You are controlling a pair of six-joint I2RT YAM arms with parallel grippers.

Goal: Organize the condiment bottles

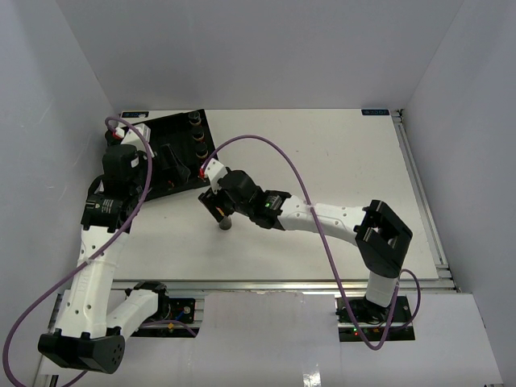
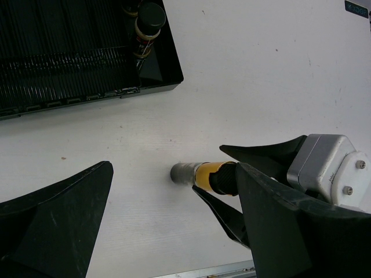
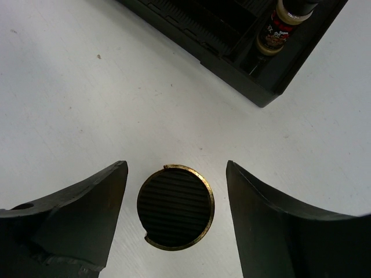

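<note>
So we're looking at the slim bottle (image 1: 226, 221) standing upright on the table (image 1: 339, 153), just off the near right corner of the black ribbed tray (image 1: 173, 131) and not touching it. The right end effector (image 3: 177, 171) is hovering at a slant over it. From the right wrist view we're staring right at the bottle's round ribbed black cap, with a gold-ish rim peeking out around it. The fingers (image 3: 75, 220) are sitting on either side of that cap, opened only a bit wider than the bottle. We're seeing a sliver of white table on each side, so nothing is pinching it. The left end effector (image 2: 174, 168) is hanging near the tray with its fingers spread wide and holding nothing. Its camera is catching the bottle from the side: grey foot, yellow band, black cap, with the right arm's fingers bracketing the cap end. The jars (image 1: 196, 137) are sitting in a row along the tray's right-hand edge, black caps up. We're counting about three from the top view, though they're pretty small there, so don't quote us. The right wrist view is showing one of them in the corner compartment, with pale contents and a dark-and-red label.
</note>
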